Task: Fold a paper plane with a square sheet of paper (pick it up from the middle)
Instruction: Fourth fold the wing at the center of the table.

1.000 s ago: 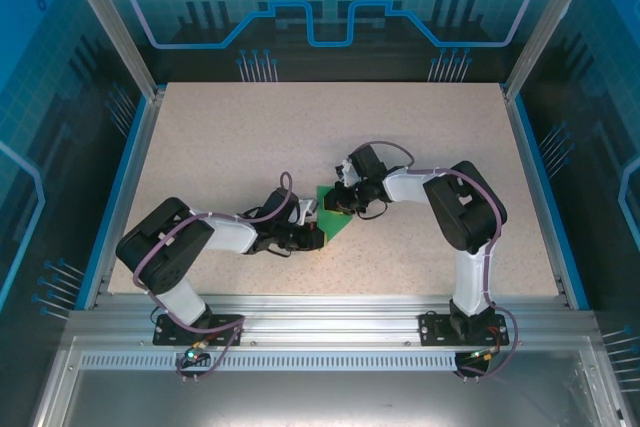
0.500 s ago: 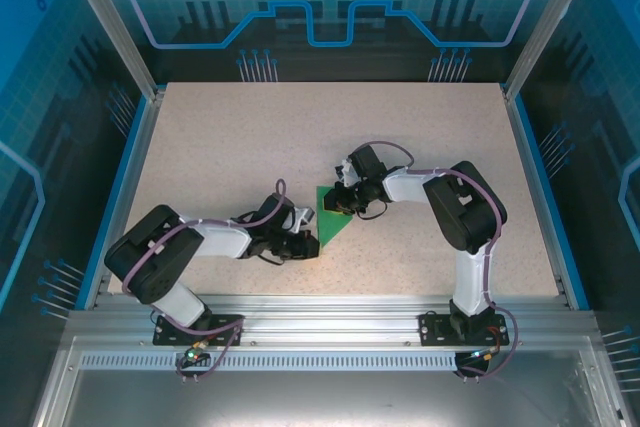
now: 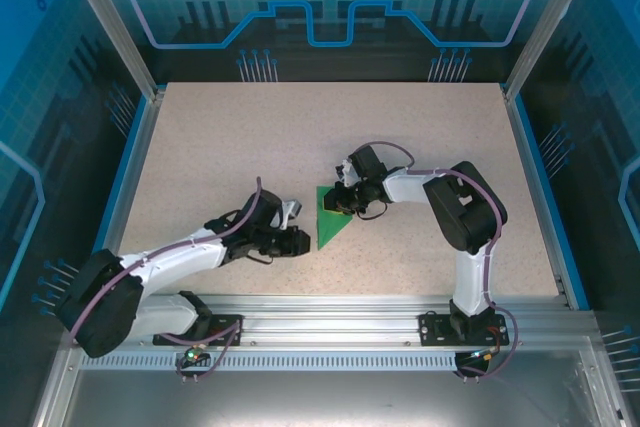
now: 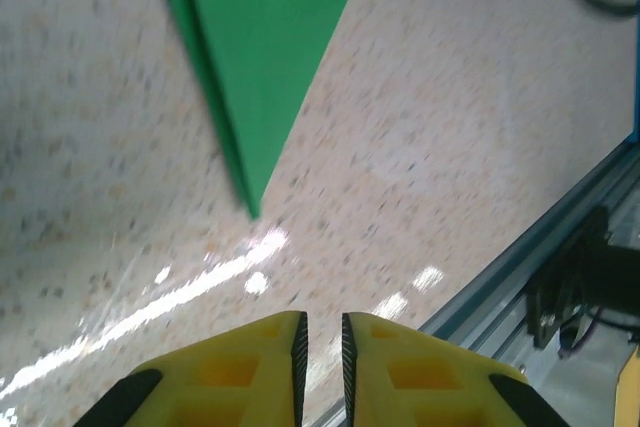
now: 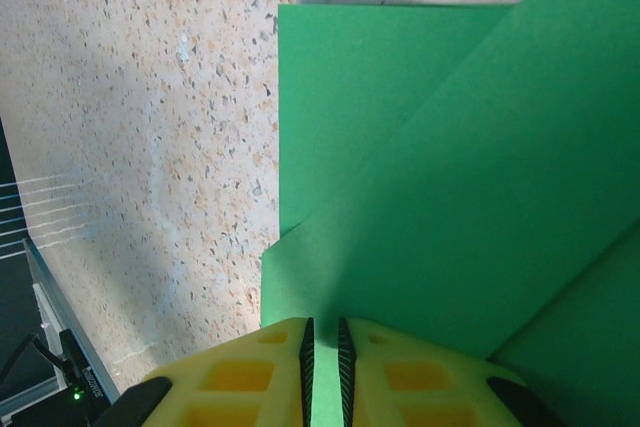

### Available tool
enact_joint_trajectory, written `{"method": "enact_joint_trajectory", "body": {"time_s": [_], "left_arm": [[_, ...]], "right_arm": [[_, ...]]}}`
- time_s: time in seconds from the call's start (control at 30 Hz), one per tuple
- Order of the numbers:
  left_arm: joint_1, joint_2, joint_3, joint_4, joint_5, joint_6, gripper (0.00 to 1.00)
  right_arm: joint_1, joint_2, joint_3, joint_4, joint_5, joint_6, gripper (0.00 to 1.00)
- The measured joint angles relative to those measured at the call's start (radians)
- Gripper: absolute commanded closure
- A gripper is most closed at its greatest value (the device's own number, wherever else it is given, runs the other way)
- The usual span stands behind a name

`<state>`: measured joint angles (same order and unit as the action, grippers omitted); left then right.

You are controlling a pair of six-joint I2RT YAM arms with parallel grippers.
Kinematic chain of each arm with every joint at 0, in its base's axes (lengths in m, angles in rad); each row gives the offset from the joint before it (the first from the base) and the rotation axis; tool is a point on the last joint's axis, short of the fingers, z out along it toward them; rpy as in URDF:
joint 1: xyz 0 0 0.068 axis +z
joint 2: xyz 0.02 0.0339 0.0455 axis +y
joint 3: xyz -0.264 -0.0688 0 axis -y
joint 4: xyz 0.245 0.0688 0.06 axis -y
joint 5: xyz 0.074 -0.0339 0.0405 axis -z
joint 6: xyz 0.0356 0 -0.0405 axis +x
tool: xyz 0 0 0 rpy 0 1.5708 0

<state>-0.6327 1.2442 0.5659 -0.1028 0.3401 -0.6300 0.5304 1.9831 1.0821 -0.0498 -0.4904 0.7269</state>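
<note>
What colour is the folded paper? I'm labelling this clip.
Bright green, plain; the folded paper shows best in the right wrist view.
</note>
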Motion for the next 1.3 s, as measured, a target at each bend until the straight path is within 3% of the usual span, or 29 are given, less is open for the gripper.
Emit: {"method": "enact_joint_trajectory", "body": {"time_s": [0.33,0.63,1.0,1.3], "left_arm": [[0.007,0.318,0.161,0.132,-0.014,0.001,0.86],[0.009,0.488,0.237,0.164,-0.014,0.004,0.91],[0.010,0.468,0.130,0.284,-0.011,0.001,0.92],[0.010,0.455,0.105,0.304,-0.008,0.002,0.92]], "right_arm": [[0.000,-0.003,-0.005,0.011,0.002,0.014,0.82],[0.000,-0.007,-0.012,0.021,0.003,0.017,0.81],[0.006,-0.024,-0.014,0.002,0.014,0.009,0.79],[0.006,-0.187,-0.038,-0.050,0.074,-0.025,0.76]]}}
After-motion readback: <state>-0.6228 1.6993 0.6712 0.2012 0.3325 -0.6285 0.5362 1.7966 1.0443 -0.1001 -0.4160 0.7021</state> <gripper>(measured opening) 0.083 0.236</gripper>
